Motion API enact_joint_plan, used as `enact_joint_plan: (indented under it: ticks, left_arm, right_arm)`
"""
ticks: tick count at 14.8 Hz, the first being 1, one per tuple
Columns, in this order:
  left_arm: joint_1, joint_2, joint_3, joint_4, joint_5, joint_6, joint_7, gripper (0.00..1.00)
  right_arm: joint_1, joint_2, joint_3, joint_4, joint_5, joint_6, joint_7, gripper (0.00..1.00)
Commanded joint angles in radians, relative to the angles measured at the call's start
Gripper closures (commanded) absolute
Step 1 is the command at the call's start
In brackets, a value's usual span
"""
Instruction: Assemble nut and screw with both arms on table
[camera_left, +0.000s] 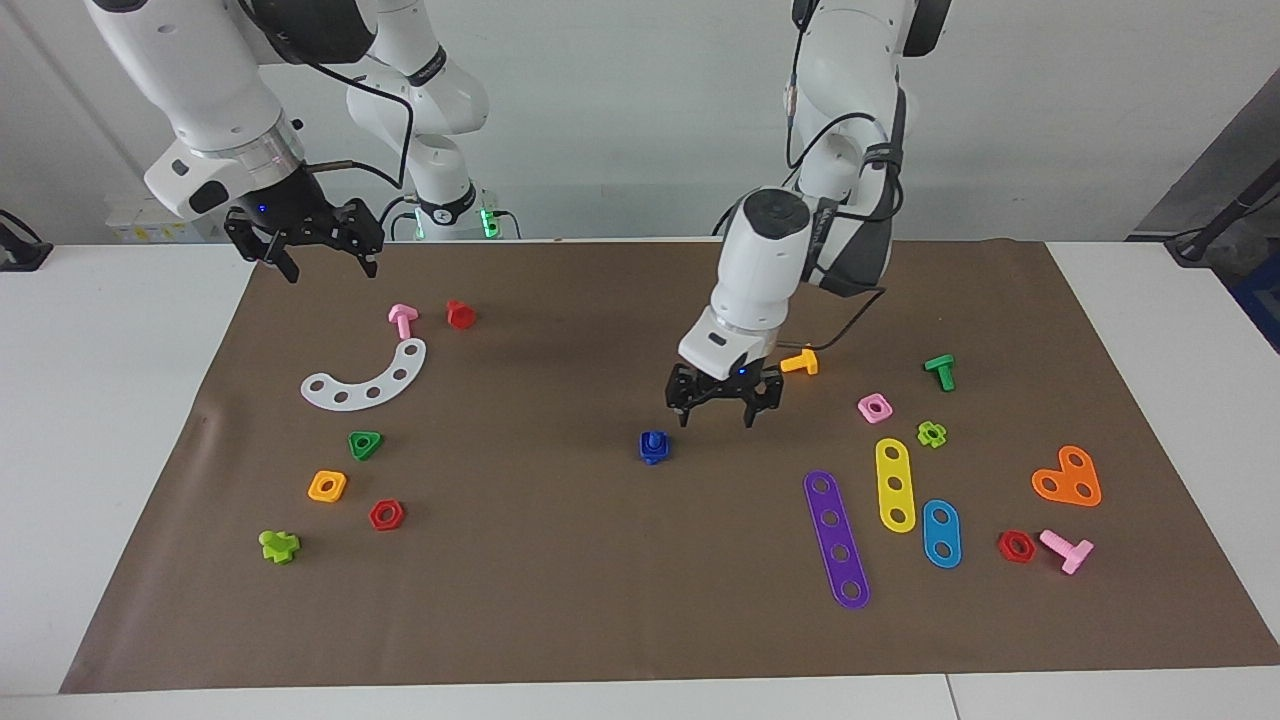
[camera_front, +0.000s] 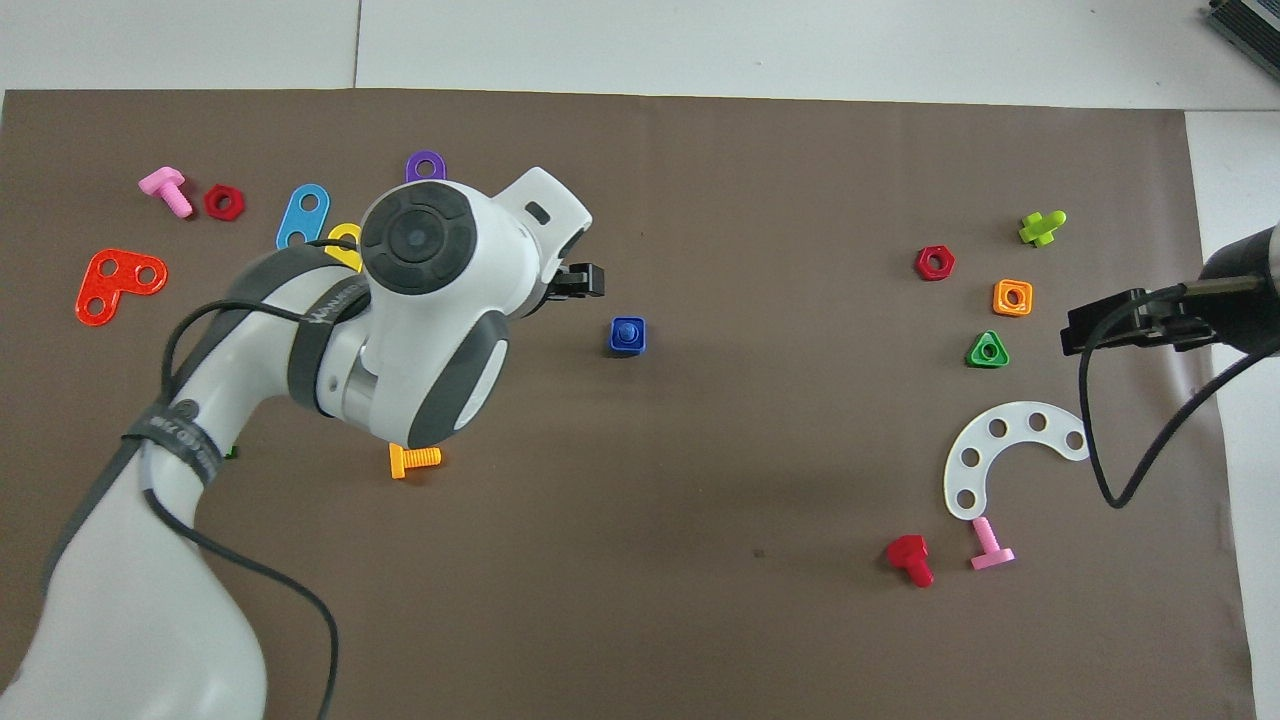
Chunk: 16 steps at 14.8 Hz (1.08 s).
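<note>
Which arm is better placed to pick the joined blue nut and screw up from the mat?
Left, probably. The left gripper hangs open just beside the blue nut, with the screw seated in it. The right gripper waits open over the mat's edge at its own end, near the pink screw.

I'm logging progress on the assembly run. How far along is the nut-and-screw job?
Done, it seems: the blue screw stands in the blue nut on the mat. Nothing is in hand: the left gripper hangs open beside them, the right gripper waits open at its end. Only parking the arms seems left.
</note>
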Motion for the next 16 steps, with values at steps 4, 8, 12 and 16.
enact_joint_plan:
  ticks: [4, 8, 12, 16]
  left_arm:
    - [0.23, -0.19, -0.008, -0.094, -0.002, -0.184, 0.298, 0.0]
    - [0.376, -0.261, -0.007, -0.062, -0.002, -0.282, 0.471, 0.0]
    - [0.473, -0.259, -0.007, 0.11, -0.001, -0.442, 0.579, 0.0]
    - [0.536, -0.256, 0.0, 0.235, 0.002, -0.584, 0.64, 0.0]
  right_arm:
    - [-0.018, 0.005, 0.007, 0.026, -0.019, -0.011, -0.017, 0.0]
    - [-0.019, 0.014, 0.011, 0.092, -0.031, -0.062, -0.017, 0.0]
    - [-0.016, 0.02, 0.011, 0.086, -0.03, -0.062, -0.014, 0.0]
    - [-0.015, 0.023, 0.011, 0.08, -0.03, -0.054, -0.012, 0.0]
